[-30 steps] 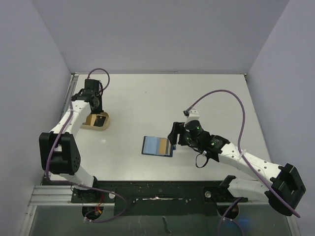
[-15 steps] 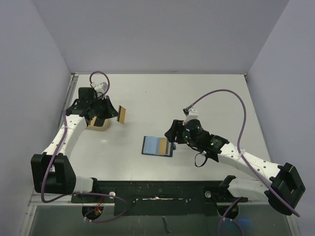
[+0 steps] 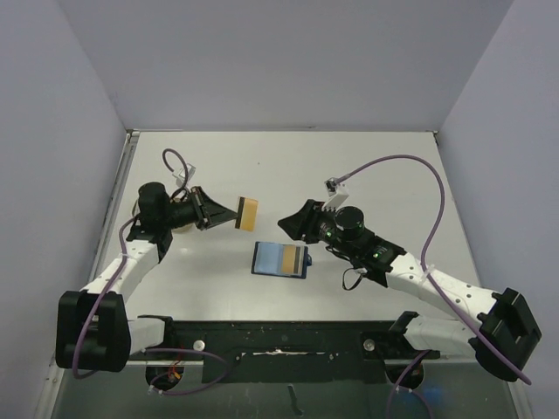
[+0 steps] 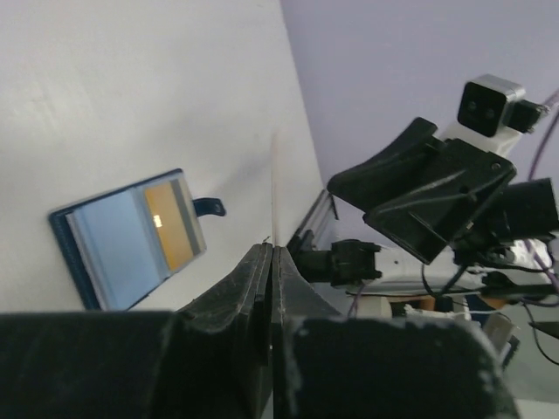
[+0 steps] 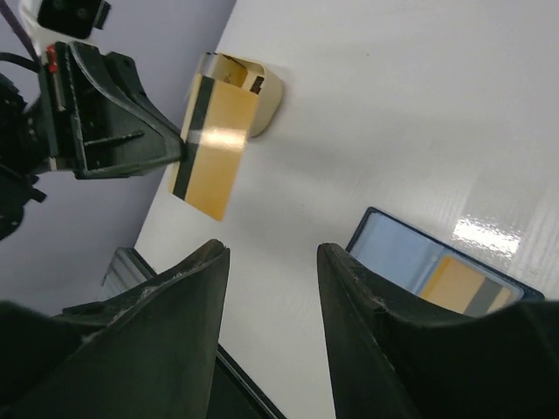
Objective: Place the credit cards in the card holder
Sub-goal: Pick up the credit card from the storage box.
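The card holder [image 3: 272, 259] lies open mid-table with its light blue inside up, and a tan credit card [image 3: 294, 258] with a dark stripe sits in it. My left gripper [image 3: 231, 214] is shut on a second tan credit card [image 3: 248, 214], held in the air left of the holder. From the left wrist that card [image 4: 274, 188] shows edge-on between the closed jaws, with the holder [image 4: 113, 249] below left. My right gripper [image 3: 291, 223] hovers open and holds nothing, well above the holder, facing the held card [image 5: 214, 144].
A beige shallow tray [image 5: 265, 87] stands at the left behind the held card. The table's metal rail runs along the near edge [image 5: 122, 266]. Purple cables loop above both arms.
My left arm lifted the tan card out of the tray and swung it right, towards the middle. My right gripper turned to face it, rose a little, and its jaws narrowed.
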You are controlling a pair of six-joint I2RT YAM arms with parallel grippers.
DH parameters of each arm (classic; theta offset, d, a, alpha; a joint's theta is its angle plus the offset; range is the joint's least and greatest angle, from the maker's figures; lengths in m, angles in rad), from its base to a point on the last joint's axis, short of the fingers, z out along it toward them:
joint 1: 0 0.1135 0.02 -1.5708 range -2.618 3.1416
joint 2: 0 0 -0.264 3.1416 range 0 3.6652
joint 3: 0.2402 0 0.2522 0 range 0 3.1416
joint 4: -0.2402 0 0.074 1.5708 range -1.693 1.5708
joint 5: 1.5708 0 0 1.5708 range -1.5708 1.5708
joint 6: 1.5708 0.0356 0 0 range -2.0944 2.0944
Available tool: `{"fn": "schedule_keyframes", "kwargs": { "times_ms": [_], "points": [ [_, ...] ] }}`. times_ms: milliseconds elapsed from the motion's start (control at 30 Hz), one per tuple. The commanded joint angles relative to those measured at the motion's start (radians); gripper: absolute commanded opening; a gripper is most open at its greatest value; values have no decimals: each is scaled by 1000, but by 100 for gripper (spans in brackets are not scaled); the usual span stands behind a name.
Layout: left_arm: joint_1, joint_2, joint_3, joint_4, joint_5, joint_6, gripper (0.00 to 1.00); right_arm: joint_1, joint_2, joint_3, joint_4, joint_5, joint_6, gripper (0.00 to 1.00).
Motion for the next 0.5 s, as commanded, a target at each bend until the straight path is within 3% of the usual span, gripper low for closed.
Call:
{"fn": "schedule_keyframes", "kwargs": {
  "times_ms": [0, 300, 467],
  "points": [
    [-31, -41, -80, 451, 128, -297, 0, -6, 29, 52, 174, -47, 42, 47],
    [-151, -40, -163, 558, 91, -360, 0, -18, 104, 99, 204, -119, 69, 49],
    [-167, -35, -188, 591, 82, -374, 0, -20, 99, 84, 224, -137, 69, 34]
  ]
}}
